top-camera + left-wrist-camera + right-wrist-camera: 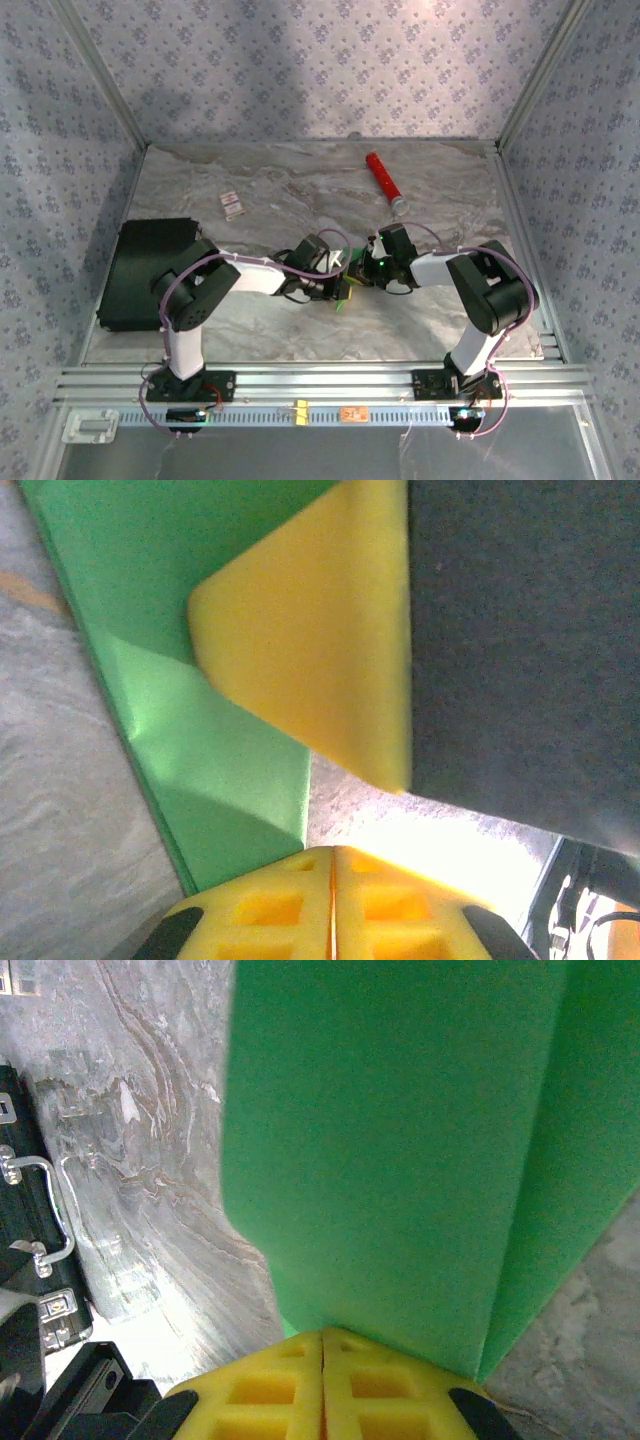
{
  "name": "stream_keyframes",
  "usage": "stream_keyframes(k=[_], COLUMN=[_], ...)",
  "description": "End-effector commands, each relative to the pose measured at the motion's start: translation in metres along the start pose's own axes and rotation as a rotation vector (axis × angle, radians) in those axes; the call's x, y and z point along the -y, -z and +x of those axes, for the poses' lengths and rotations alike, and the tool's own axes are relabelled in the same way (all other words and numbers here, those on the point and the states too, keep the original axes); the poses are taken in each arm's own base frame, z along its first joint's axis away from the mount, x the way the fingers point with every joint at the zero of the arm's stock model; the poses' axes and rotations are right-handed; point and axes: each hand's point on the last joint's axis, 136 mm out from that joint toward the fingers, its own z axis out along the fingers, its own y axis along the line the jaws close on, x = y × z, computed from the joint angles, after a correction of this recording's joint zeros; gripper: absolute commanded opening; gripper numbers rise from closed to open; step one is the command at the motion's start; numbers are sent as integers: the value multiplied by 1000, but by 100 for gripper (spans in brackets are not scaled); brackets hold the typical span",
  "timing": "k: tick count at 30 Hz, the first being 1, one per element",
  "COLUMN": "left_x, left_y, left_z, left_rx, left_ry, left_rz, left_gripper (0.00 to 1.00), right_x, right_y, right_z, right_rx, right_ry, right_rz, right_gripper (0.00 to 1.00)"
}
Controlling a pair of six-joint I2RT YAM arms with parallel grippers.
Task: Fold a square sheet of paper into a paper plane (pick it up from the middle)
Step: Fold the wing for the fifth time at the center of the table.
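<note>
1. At table centre, left gripper (332,880): jaws pressed together, fingertips against the lower edge of the green paper sheet (220,750); whether it is pinched cannot be told.
2. Right gripper (322,1355): jaws closed on the same creased sheet, one yellow finger (310,650) lying across its face.
3. Marble-patterned table (450,200) beneath; black case (150,270) at left edge; red cylinder (382,175) well apart, far side.

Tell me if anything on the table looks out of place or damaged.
Nothing looks spilled or damaged. The paper shows a crease, as folding would. Only the red cylinder lies on its side, slanted, at the far end of the table.
</note>
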Motion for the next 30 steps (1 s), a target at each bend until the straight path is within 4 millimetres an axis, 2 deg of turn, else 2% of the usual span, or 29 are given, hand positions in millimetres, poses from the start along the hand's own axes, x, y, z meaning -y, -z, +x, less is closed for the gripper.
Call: stream_keyframes(k=[1, 12, 20, 25, 30], left_x=[-28, -33, -47, -29, 2], left_y=[0, 17, 28, 36, 42], left_z=[42, 66, 80, 66, 40], left_rx=[-106, -163, -169, -97, -2], left_ry=[28, -48, -79, -90, -99], left_rz=[-96, -182, -261, -213, -120], left_gripper=[9, 8, 7, 6, 6], right_x=[61, 62, 62, 62, 61], right_y=[-7, -6, -6, -6, -6], right_z=[22, 22, 22, 22, 22], right_rx=[-39, -40, -34, -35, -33], right_ry=[-70, -70, -72, -72, -74], right_rz=[217, 220, 219, 220, 220], right_gripper=[9, 9, 9, 9, 9])
